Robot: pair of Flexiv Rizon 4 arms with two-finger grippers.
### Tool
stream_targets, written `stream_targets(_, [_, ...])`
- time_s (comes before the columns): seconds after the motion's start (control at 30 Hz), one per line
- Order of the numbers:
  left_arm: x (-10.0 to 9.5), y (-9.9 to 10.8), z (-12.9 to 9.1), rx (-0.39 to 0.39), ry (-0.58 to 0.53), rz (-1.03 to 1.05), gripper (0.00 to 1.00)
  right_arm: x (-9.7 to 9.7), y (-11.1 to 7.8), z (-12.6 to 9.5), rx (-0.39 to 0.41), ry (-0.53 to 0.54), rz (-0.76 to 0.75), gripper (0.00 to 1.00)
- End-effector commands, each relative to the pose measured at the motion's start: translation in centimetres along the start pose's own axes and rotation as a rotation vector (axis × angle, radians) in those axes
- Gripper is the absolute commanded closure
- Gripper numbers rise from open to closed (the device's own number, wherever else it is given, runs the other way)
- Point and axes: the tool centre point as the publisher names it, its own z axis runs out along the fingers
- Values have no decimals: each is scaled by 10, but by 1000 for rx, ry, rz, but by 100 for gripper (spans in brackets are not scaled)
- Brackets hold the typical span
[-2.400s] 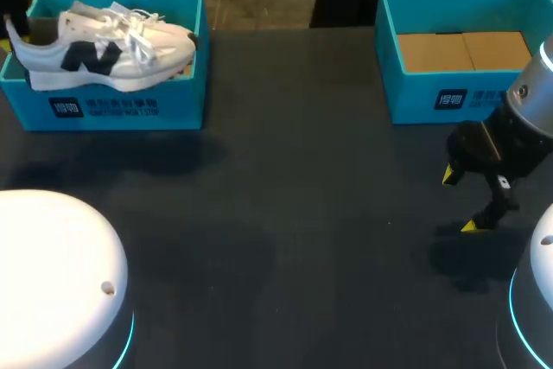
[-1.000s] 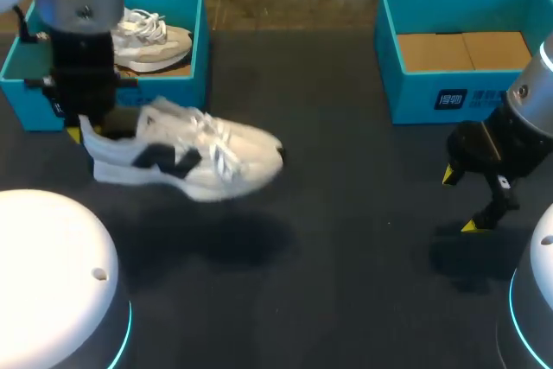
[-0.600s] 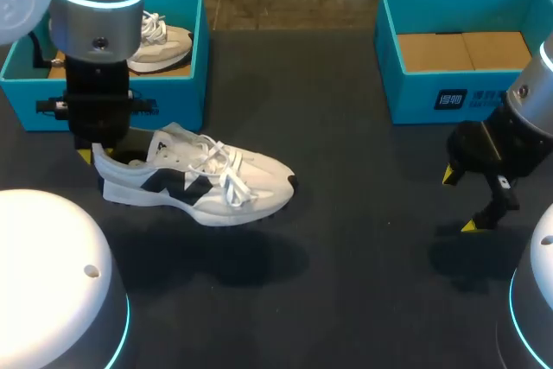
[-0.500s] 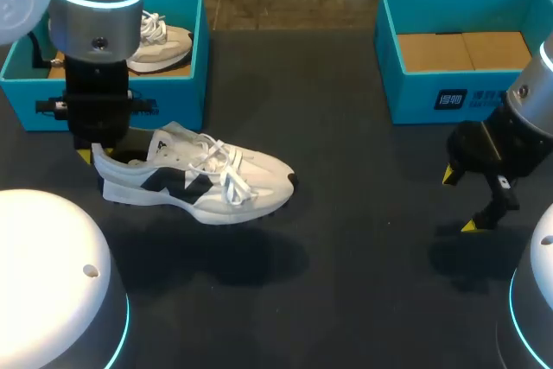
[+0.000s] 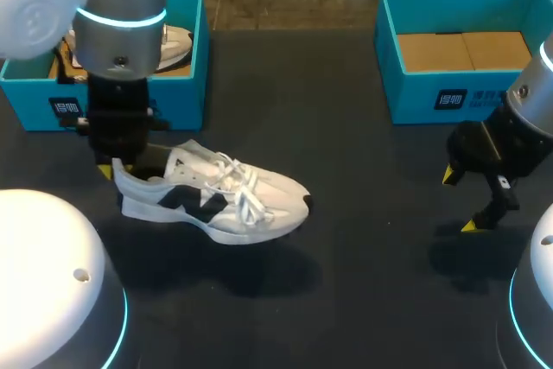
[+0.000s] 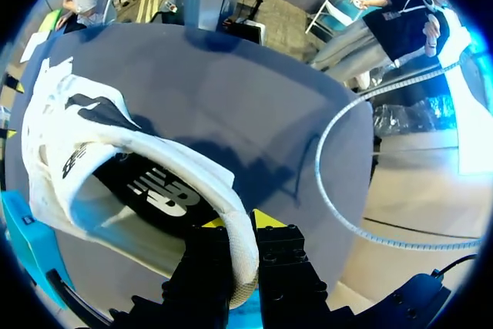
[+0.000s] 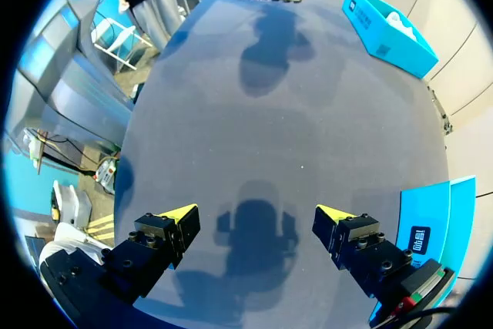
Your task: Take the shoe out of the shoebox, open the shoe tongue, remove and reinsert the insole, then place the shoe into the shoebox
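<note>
Head view puts the first step nearly done: the shoe point(image 5: 212, 200) is out of the shoebox point(image 5: 186, 92) and is held well above the table point(image 5: 363, 283), just in front of the box, toe pointing toward the middle. The left gripper point(image 5: 117, 166) is clamped on the heel collar, one finger inside and one outside, as the left wrist view confirms, with the dark insole point(image 6: 158, 190) showing ahead of the fingers. A second shoe point(image 5: 177, 41) lies in the box. The sole does not touch the table yet; the separate shadow beneath shows it hangs well above.

Next, I judge, the shoe must be set down flat and steadied so the other arm can work at the laces point(image 5: 238, 183). The right gripper point(image 5: 460, 201) hovers with its fingers apart, holding nothing, well away from the shoe.

Half a second ago the shoe was a little further left and closer to the box; a couple of seconds back it was already held up above it. The right arm has not moved
</note>
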Motion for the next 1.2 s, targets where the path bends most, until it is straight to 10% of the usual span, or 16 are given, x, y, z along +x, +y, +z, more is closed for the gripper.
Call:
stream_targets(0.03, [-20,-3,12,-44,30,-5,100,0,0,1,2,-1,0,0])
stream_targets(1.2, [-132,-23,69,-130,24,163,100,0,0,1,2,-1,0,0])
